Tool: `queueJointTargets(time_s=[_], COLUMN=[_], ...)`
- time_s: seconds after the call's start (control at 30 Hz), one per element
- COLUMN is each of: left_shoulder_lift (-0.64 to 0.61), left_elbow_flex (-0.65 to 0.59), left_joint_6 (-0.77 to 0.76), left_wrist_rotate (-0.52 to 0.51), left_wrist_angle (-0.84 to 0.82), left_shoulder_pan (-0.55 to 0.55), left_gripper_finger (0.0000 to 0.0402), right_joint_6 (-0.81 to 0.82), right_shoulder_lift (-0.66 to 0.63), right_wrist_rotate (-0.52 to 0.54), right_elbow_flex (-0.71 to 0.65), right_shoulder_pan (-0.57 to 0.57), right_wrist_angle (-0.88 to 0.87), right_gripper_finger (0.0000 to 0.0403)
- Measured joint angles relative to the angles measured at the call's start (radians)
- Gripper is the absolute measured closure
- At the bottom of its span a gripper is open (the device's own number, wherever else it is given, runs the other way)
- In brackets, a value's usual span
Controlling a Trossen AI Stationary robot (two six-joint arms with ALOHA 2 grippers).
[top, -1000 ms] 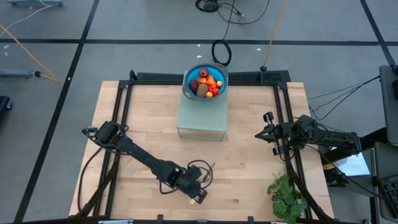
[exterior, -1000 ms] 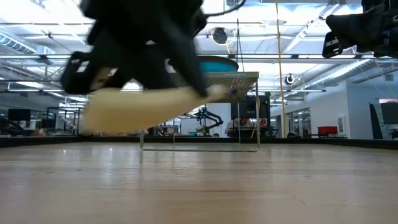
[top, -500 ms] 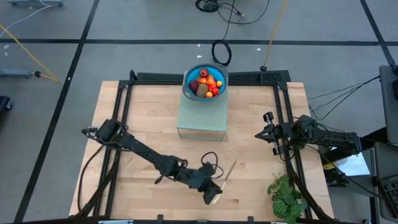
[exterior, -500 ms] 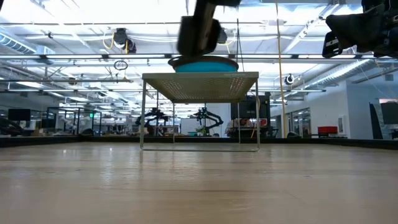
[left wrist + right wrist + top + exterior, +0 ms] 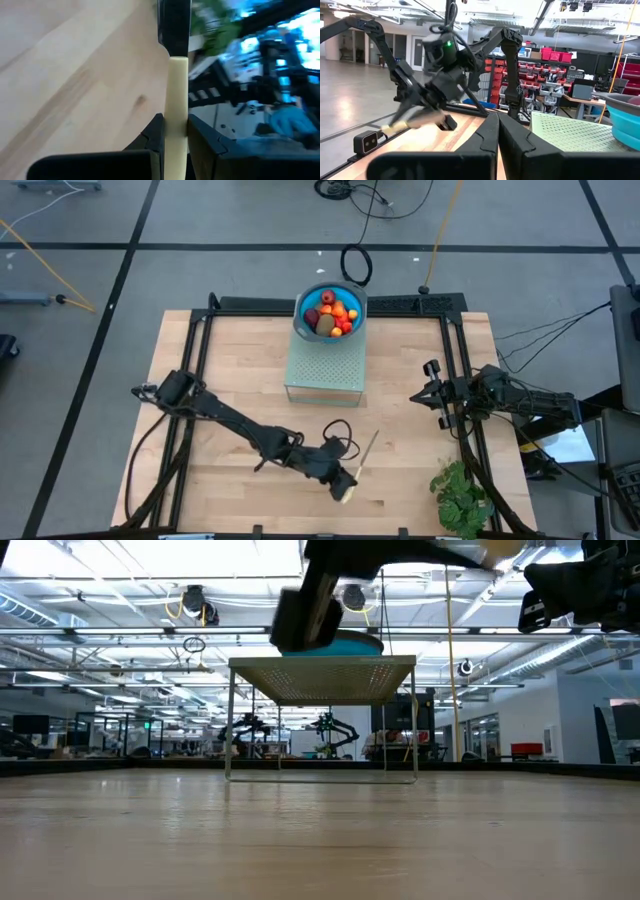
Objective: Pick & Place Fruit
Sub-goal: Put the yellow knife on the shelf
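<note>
The high view looks straight down on the whole wooden table (image 5: 240,370), far enough off to take in the floor around it. The low view sits at table-top height, facing level across the boards toward the perforated stand (image 5: 322,667), with a hall behind. The left wrist view is close over the boards, looking past the table's edge. The right wrist view faces across the table; it shares the stand (image 5: 570,133) with both fixed views.
</note>
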Motion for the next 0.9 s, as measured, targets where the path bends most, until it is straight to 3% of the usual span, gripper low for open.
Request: queueJointTargets(time_s=[0.17, 0.53, 0.7, 0.9], left_shoulder_lift=[0.0, -0.006, -0.068, -0.193], left_elbow_flex=[0.0, 0.0, 0.0, 0.0], left_joint_6=[-0.08, -0.079, 0.007, 0.132], left_wrist_rotate=[0.06, 0.215, 0.21, 0.114], left_wrist_angle=[-0.11, -0.216, -0.341, -0.54], left_shoulder_pan=[0.015, 0.055, 0.083, 0.127], left_gripper_finger=[0.035, 0.035, 0.035, 0.035], right_joint_6=[0.0, 0.0, 0.0, 0.0], right_shoulder_lift=[0.0, 0.0, 0.0, 0.0], right_wrist_rotate=[0.0, 0.0, 0.0, 0.004], right_elbow_flex=[0.0, 0.0, 0.0, 0.001], right_shoulder_pan=[0.0, 0.0, 0.0, 0.0], right_wrist_angle=[0.0, 0.0, -0.001, -0.006], right_gripper_finger=[0.0403, 0.0403, 0.0403, 0.0403])
